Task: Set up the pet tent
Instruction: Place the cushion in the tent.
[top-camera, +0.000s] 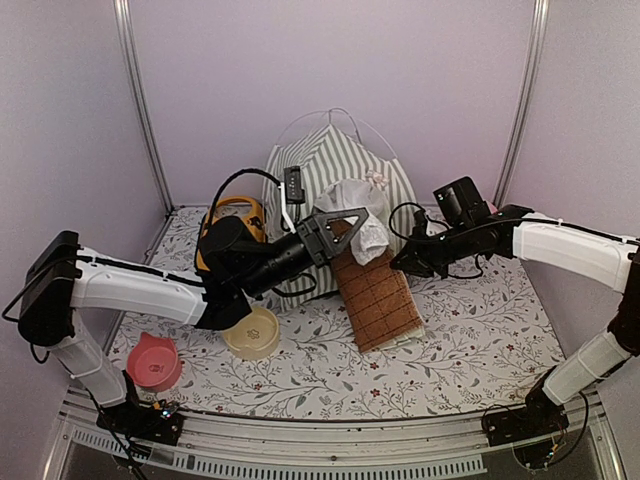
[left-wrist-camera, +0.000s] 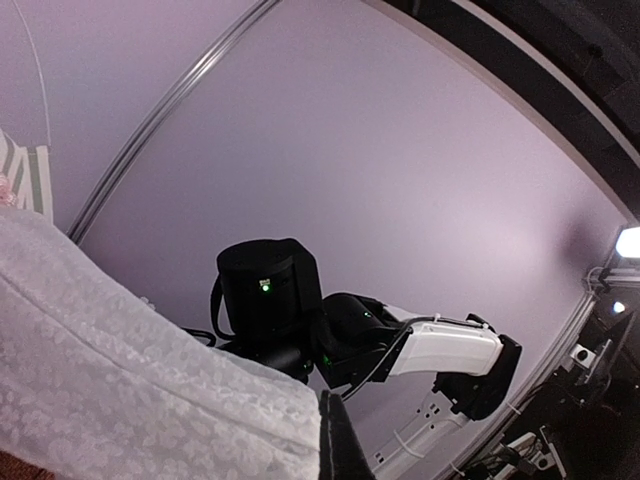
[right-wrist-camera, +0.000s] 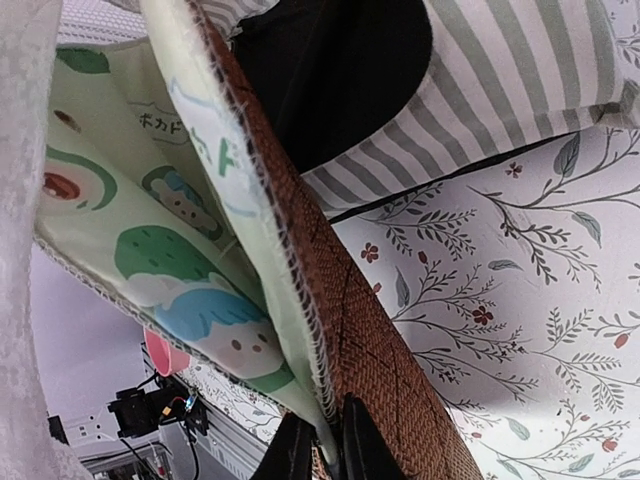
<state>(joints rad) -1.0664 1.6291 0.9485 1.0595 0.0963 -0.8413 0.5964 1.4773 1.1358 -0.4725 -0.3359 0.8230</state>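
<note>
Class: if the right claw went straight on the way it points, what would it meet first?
The cream mat, whose edge lies between the right claw's fingers; beyond it probably the pet tent's dark opening, depth unclear.

Lilac walls (top-camera: 330, 60), floral-print table (top-camera: 480, 350)

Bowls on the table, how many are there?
2. The pink bowl sits front left; the cream bowl lies right of it, its edge covered by the left arm. More could be hidden behind the pet tent.
</note>
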